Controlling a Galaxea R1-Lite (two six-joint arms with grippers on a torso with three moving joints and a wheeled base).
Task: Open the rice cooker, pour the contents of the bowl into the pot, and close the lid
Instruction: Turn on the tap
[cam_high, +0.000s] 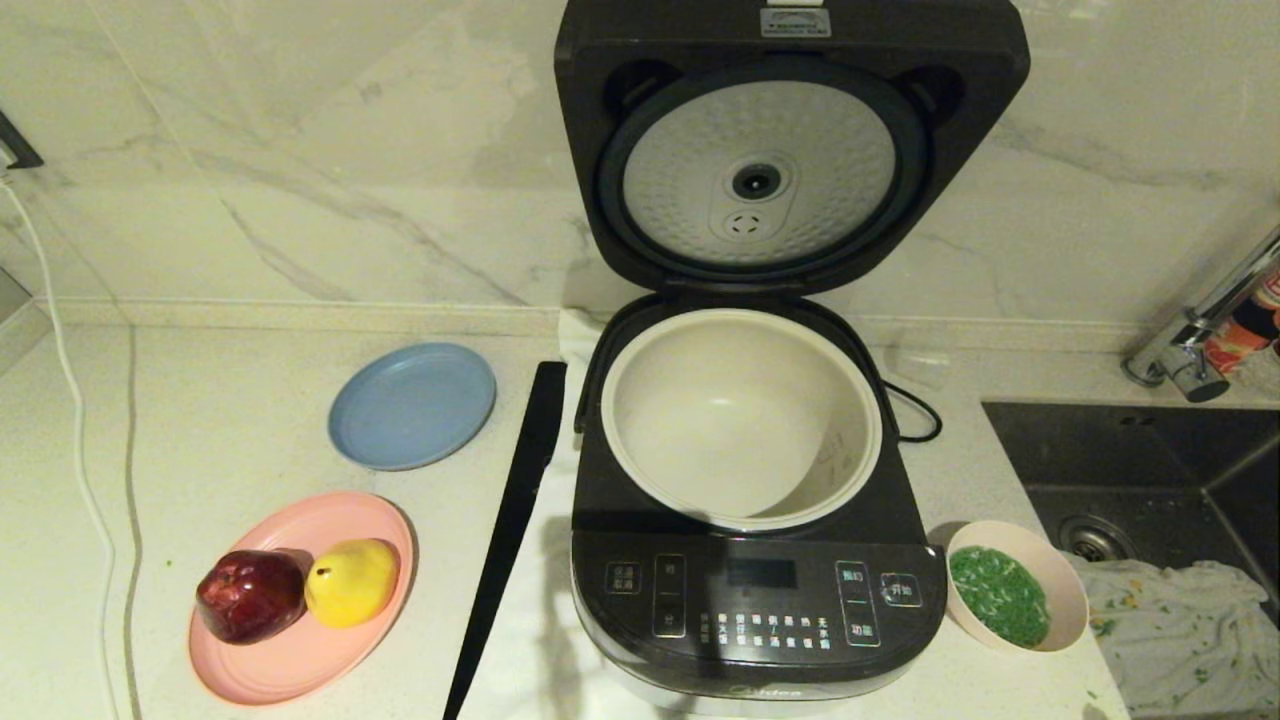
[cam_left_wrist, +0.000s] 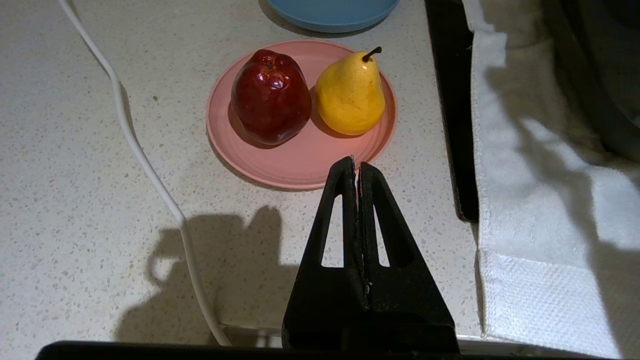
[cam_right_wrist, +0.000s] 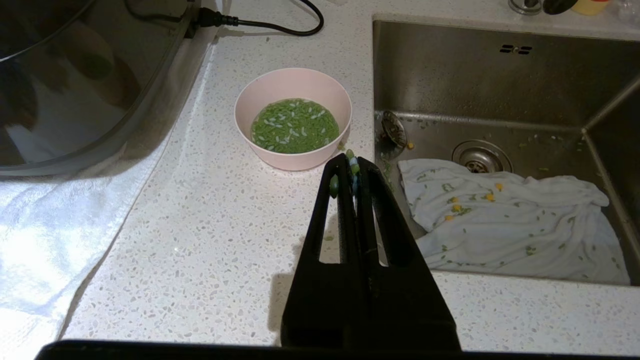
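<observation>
Landmark for all positions: the rice cooker (cam_high: 755, 560), one unit, standing on a white towel (cam_left_wrist: 540, 210) on the speckled counter (cam_high: 200, 420).

Rice cooker: the largest item. The lid (cam_high: 790, 150) stands fully raised behind the body, dimpled silver disc facing forward. Opening step judged done.

Pot (cam_high: 742, 415): one, cream-white, seated in the cooker body and bare inside. No pour yet.

Sink (cam_right_wrist: 500, 90): one, beyond the cooker's right side, with a crumpled speckled cloth (cam_right_wrist: 510, 220) lying in it.

Plates: two, both off the cooker's left side. Blue plate (cam_high: 412, 404) bare; pink plate (cam_high: 300, 600) nearer the front edge, carrying one red apple (cam_high: 250, 594) and one yellow pear (cam_high: 352, 580), touching.

Bowl (cam_high: 1015, 597): one, pale pink, just beside the cooker's front right corner, near the sink edge. The contents (cam_right_wrist: 295, 125) cover its bottom, green grains with some white.

Handling, judged: the bowl looks rigid, light and smooth-walled, so liable to slip; pinching the rim on the side away from the cooker seems best, tilting slowly, since loose grains run all at once.

Left gripper (cam_left_wrist: 356, 167): clenched, nothing in it, hovering over the counter near the pink plate.

Right gripper (cam_right_wrist: 352, 167): clenched on nothing, a few stray grains stuck at the tips, close to the bowl but not touching.
</observation>
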